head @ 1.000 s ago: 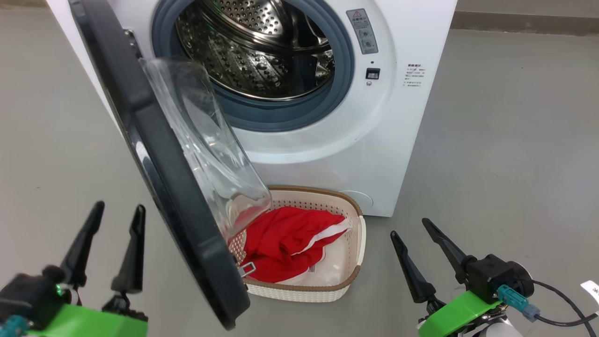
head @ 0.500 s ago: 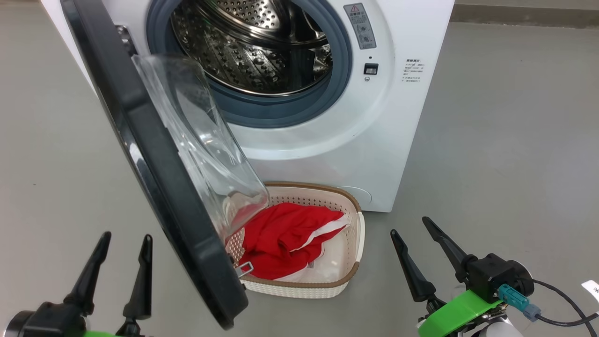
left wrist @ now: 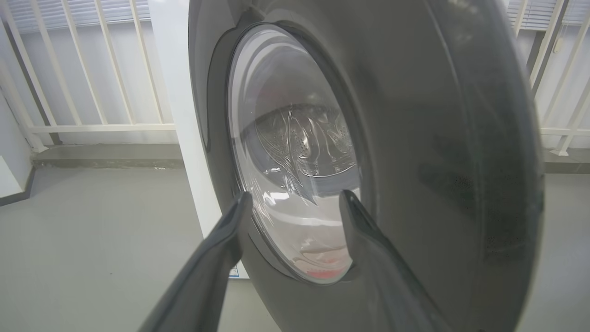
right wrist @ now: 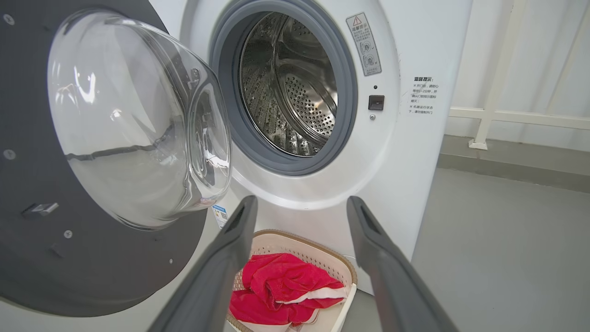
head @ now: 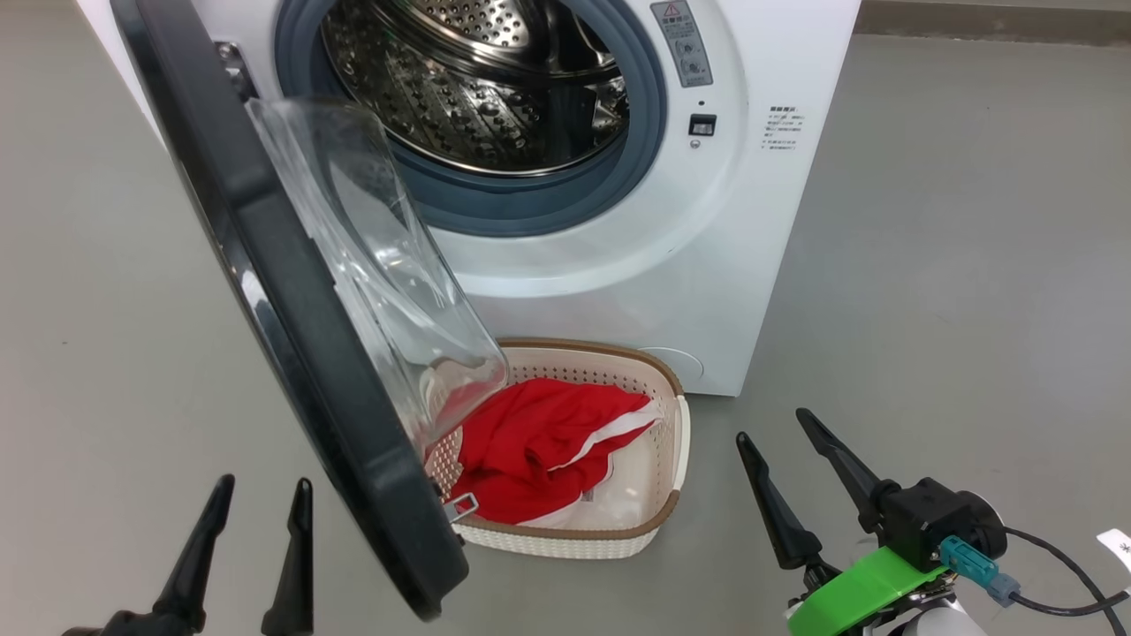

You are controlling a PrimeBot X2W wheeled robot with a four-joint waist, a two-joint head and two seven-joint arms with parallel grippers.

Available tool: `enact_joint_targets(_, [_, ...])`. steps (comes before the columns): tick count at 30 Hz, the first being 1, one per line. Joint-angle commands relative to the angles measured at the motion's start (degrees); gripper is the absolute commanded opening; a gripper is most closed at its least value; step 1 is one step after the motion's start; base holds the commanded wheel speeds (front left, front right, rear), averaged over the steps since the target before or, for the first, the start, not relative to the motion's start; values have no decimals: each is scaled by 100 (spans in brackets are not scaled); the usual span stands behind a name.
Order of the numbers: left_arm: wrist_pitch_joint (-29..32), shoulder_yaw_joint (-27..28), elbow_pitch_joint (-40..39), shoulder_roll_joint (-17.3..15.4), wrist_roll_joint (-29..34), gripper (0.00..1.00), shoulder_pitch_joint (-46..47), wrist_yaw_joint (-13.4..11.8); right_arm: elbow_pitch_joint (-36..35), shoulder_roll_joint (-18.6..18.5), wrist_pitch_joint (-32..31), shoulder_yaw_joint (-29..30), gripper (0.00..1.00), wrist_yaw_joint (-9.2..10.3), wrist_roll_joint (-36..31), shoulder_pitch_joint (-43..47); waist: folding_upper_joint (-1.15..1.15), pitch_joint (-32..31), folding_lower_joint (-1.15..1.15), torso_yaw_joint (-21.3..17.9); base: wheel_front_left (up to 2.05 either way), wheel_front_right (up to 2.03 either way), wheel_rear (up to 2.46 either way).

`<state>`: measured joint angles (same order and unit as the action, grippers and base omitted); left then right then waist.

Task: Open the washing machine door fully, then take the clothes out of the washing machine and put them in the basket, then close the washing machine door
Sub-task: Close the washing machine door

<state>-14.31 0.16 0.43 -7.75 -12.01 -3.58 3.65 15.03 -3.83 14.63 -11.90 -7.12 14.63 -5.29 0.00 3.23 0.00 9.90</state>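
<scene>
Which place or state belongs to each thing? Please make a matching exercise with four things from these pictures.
Things
1. washing machine door
2. clothes
3. basket
4. right claw

Places or states
a. on the floor, in front of the washing machine
b. open, gripping nothing
c. swung out on its hinge
d. red with white trim, lying in the basket

Pairs: 1-c, 2-d, 3-a, 4-b
</scene>
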Motion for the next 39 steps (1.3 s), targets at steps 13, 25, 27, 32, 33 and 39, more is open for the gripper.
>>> enact_joint_targets(13, [-68, 355, -88, 158, 319, 100, 93, 174, -145, -11, 37, -108, 100, -36, 56, -173, 0, -5, 0, 46, 0, 0, 0])
enact_joint_targets(25, [-69, 398, -71, 243, 468, 100, 81, 232, -142, -11, 37, -134, 100, -36, 49, -152, 0, -13, 0, 87, 0, 0, 0])
enact_joint_targets(27, [-69, 404, -75, 249, 494, 100, 78, 238, -146, -10, 37, -136, 100, -36, 47, -152, 0, -5, 0, 89, 0, 0, 0])
enact_joint_targets(32, [-69, 401, -87, 258, 567, 100, 82, 247, -140, -10, 37, -145, 100, -36, 51, -156, 0, 15, 0, 90, 0, 0, 0])
enact_joint_targets(33, [-69, 389, -112, 260, 574, 88, 90, 254, -136, -11, 37, -152, 100, -36, 53, -159, 0, 24, 0, 88, 0, 0, 0])
enact_joint_targets(39, [-69, 429, -86, 297, 339, 0, 178, 295, -109, -24, 37, -161, 100, -36, 60, -170, 0, 45, 0, 94, 0, 0, 0])
